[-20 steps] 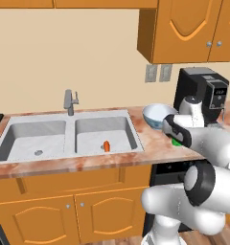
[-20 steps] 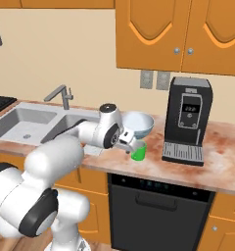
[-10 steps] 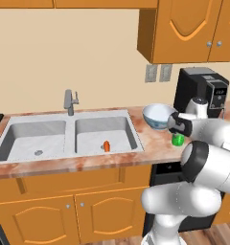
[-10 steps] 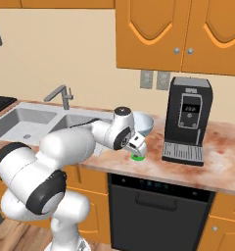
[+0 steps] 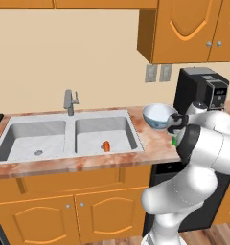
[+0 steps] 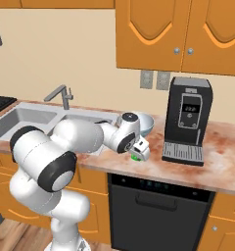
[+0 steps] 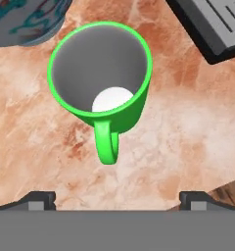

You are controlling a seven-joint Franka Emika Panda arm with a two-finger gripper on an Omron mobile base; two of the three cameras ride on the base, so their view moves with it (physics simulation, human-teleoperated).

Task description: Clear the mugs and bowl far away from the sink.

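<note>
Gripper [image 7: 117, 196] spread fully, holding nothing. Green mug [image 7: 101, 78] stands upright on the counter [image 7: 188, 142] just ahead of it, just beside the bowl [image 7: 26, 19] (handle pointing back toward the fingertips), rim ahead of the jaws, not between them.

You see a glossy white Franka Panda arm [image 6: 65, 147] built of fat, rounded segments, each joint ringed by a dark grey-black band. Its white column base [image 5: 169, 210] swells into bulbous links. The hand is a small white block, and your hand view shows two dark, squared fingertips [image 7: 38, 200].
</note>
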